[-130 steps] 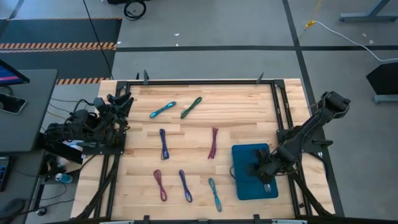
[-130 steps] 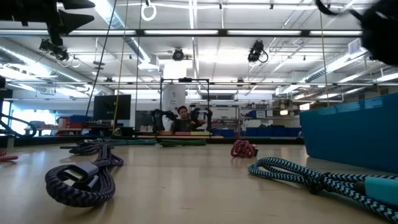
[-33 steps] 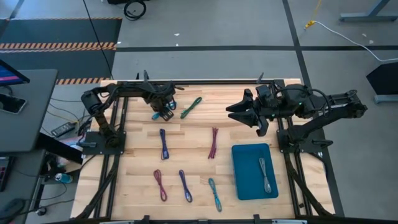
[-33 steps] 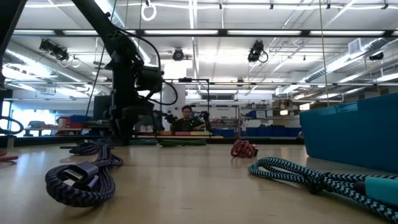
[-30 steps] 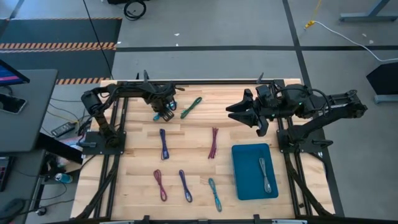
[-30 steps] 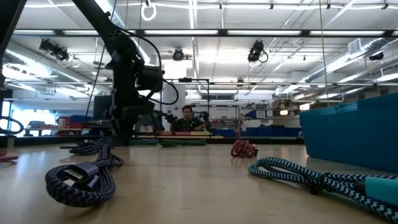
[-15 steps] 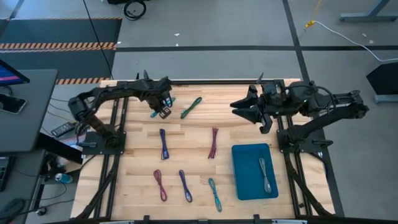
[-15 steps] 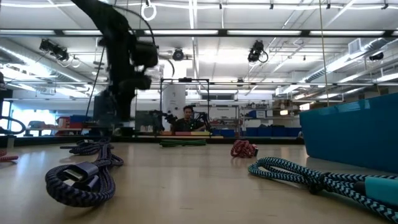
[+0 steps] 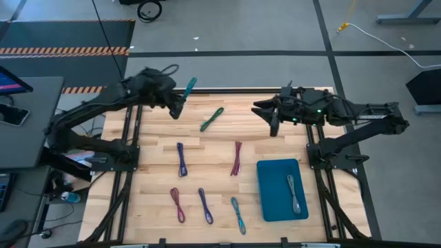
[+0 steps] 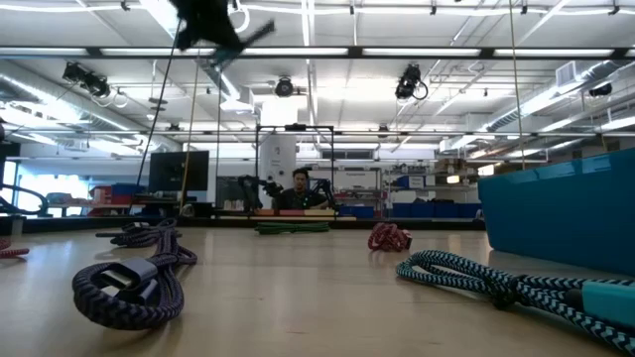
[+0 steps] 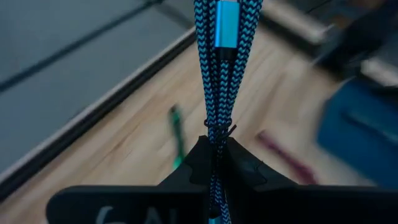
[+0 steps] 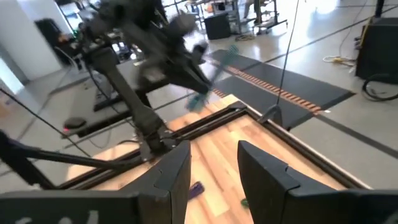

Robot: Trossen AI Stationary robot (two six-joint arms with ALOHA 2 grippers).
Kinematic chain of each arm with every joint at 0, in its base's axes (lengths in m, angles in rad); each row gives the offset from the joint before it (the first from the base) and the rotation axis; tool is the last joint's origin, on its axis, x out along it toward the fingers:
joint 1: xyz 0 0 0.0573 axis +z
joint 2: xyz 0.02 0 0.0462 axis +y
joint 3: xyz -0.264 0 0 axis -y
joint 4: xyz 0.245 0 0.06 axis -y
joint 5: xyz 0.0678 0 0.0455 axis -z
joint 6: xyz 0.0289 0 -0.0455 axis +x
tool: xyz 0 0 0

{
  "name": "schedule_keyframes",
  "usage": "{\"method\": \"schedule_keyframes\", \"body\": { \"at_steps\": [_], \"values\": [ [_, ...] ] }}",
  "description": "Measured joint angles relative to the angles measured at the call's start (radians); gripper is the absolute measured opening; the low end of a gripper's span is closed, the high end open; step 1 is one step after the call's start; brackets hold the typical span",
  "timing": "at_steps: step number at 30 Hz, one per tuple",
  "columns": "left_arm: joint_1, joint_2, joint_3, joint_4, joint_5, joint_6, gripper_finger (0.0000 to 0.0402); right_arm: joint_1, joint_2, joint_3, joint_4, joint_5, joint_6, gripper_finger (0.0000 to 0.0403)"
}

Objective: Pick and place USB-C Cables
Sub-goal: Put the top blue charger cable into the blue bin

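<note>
My left gripper (image 9: 178,103) is raised high over the table's far left part and is shut on a teal USB-C cable bundle (image 9: 189,87); both also show at the top of the low view (image 10: 213,25). My right gripper (image 9: 266,114) hangs open and empty over the far right part, its fingers apart in the right wrist view (image 12: 214,168). A green bundle (image 9: 211,118), two blue ones (image 9: 181,158) (image 9: 205,205), two maroon ones (image 9: 236,157) (image 9: 178,204) and another teal one (image 9: 238,215) lie flat on the wood. A grey bundle (image 9: 295,193) lies in the blue tray (image 9: 272,200). My left gripper pinches the teal bundle between its two fingers, just behind the thin tie around its middle (image 11: 216,132). The fingers lie along the bundle, whose connector end (image 11: 222,25) sticks up from the fingers. The bundle is lifted clear of the table.
Black frame rails run along the table's far edge (image 9: 227,90) and both sides. The tray's tall blue wall (image 10: 556,213) stands at the right of the low view. A person sits far behind the table (image 10: 293,188).
My left gripper, shut on the teal bundle on the far left of the table, has swung in toward the table's middle. The bundle is now lifted clear of the wood and points out over the far rail. My right gripper has risen from over the tray and moved well toward the far edge.
</note>
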Motion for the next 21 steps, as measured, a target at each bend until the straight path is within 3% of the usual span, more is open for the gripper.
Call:
{"method": "schedule_keyframes", "body": {
  "at_steps": [8, 12, 16, 21],
  "values": [
    [-0.16, -0.028, 0.061, 0.074, 0.0, -0.01, 0.0022, -0.073, 0.144, 0.0, 0.146, -0.033, -0.084, 0.0139],
    [-0.213, -0.016, 0.061, 0.074, -0.003, -0.05, 0.0022, -0.116, 0.209, 0.0, 0.282, -0.128, -0.119, 0.0143],
    [-0.263, 0.0, 0.061, 0.093, -0.003, -0.06, 0.0022, -0.15, 0.27, 0.0, 0.369, -0.219, -0.138, 0.0157],
    [-0.305, 0.001, 0.061, 0.111, -0.003, -0.079, 0.0022, -0.165, 0.325, 0.0, 0.435, -0.237, -0.124, 0.0189]
  ]
}}
